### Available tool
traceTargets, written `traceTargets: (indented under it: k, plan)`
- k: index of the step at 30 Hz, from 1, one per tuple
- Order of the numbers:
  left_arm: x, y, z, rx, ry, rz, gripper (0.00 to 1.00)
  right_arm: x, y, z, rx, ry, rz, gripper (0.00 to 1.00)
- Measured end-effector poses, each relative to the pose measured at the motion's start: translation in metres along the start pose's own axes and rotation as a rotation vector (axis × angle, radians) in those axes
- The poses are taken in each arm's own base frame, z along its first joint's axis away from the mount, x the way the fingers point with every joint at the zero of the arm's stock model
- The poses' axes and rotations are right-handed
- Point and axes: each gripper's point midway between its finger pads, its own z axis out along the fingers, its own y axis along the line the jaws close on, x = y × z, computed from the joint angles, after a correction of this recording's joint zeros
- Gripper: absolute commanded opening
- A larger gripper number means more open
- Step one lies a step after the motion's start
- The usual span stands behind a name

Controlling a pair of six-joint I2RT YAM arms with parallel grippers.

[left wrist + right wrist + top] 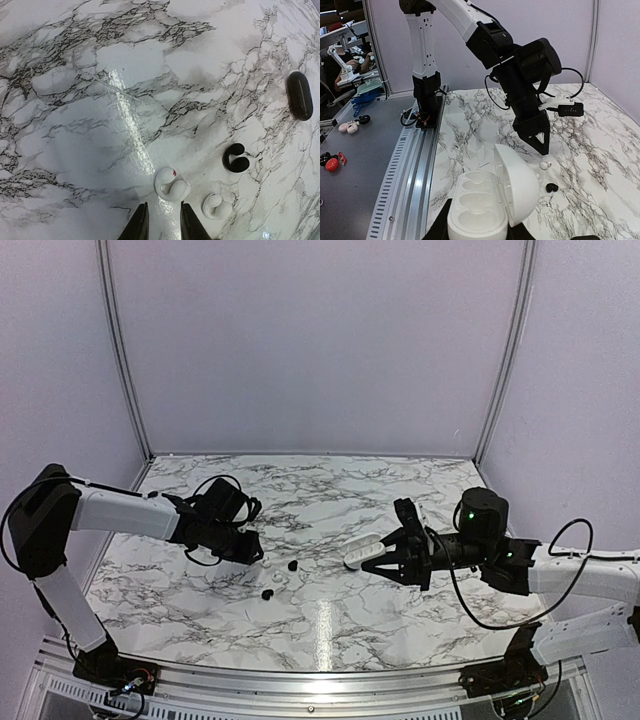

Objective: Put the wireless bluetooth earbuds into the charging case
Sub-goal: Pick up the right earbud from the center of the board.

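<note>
The left gripper point(163, 209) hangs low over the marble table point(75, 115), its two fingers narrowly parted and holding nothing. A white earbud point(171, 184) lies just ahead of the tips, with a second white earbud point(216, 206) just beside it. A black earbud point(236, 158) rests a little farther out, and a black oval piece point(300, 96) lies well beyond that. Across the table, the right gripper point(480, 231) is clamped on the white charging case point(477, 207), held clear of the surface with its lid point(519, 186) swung open and its moulded recesses bare.
</note>
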Motion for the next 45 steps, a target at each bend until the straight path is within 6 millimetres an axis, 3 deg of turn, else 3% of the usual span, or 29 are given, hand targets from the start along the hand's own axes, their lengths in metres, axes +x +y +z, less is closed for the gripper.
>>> traceTargets:
  k: [6, 22, 34, 45]
  plan:
    - [-0.01, -0.008, 0.005, 0.039, -0.039, -0.056, 0.19, 0.0, 0.0, 0.0, 0.002, 0.0, 0.0, 0.0]
    - [-0.001, -0.002, 0.024, 0.018, -0.003, -0.1, 0.16, 0.0, -0.001, 0.0, 0.008, 0.001, 0.0, 0.0]
    - [-0.009, -0.01, 0.036, 0.01, -0.004, -0.081, 0.25, 0.0, -0.001, 0.0, 0.008, 0.001, 0.001, 0.0]
    - [-0.009, -0.014, 0.036, -0.001, -0.003, -0.06, 0.09, 0.0, -0.001, 0.0, 0.008, 0.002, 0.001, 0.0]
